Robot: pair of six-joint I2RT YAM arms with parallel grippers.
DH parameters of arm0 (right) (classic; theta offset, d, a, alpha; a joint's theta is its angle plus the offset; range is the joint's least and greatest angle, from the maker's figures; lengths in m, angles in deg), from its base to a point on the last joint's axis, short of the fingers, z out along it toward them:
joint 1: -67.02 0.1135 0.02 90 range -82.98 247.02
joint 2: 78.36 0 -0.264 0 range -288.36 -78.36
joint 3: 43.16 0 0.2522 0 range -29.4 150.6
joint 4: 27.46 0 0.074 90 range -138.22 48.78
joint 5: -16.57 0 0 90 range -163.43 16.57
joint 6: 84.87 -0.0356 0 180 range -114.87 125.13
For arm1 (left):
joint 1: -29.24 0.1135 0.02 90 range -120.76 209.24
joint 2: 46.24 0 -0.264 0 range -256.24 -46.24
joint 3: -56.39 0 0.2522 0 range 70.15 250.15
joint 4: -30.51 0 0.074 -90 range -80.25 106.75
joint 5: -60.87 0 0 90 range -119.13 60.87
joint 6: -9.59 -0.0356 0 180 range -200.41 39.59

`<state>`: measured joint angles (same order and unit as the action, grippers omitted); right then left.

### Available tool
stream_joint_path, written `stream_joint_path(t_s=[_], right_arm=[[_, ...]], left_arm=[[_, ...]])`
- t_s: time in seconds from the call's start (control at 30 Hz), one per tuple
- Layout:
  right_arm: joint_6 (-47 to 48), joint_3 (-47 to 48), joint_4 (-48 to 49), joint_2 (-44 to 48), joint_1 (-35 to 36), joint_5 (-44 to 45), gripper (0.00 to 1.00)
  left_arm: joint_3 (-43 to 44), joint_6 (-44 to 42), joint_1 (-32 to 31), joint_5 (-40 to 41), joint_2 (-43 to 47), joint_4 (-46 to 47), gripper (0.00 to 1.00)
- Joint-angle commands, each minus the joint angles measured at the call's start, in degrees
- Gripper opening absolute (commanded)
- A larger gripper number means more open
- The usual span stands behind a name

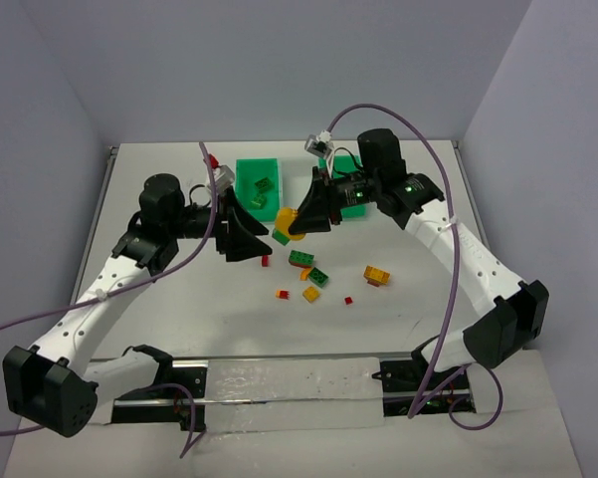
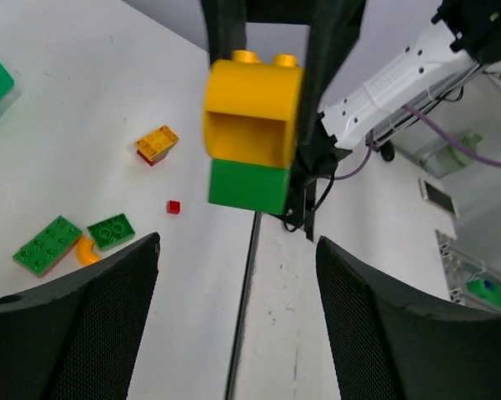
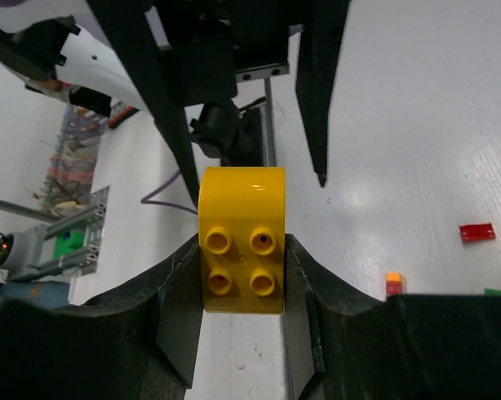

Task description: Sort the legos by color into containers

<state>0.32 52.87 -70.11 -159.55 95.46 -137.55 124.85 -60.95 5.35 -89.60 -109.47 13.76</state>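
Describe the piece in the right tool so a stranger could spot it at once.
Find the green bin with bricks in it at the table's far side; just in front of it the right tool points sideways. Clamped in it is a yellow arched brick with a green block flush beneath it. No other piece is gripped.

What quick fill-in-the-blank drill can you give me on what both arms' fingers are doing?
The piece between the right fingers is ____.
The brick attached to it is ____.
The left fingers are ____, holding nothing.
Missing words: yellow; green; open.
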Motion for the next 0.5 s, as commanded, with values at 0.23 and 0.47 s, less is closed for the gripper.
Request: stream_joint_path(t_s=[0.23,0.47], right_arm=[[-13.1,-3.7,14.4,-0.3,0.3,-5.4,0.0],[-12.7,-3.8,13.8,-1.3,0.3,-6.2,0.0]], left_arm=[[1.6,13.4,1.0,-6.4,-4.5,13.1,0.77],[-0.6,18.5,0.8,-9.9,-4.6,21.6,0.78]])
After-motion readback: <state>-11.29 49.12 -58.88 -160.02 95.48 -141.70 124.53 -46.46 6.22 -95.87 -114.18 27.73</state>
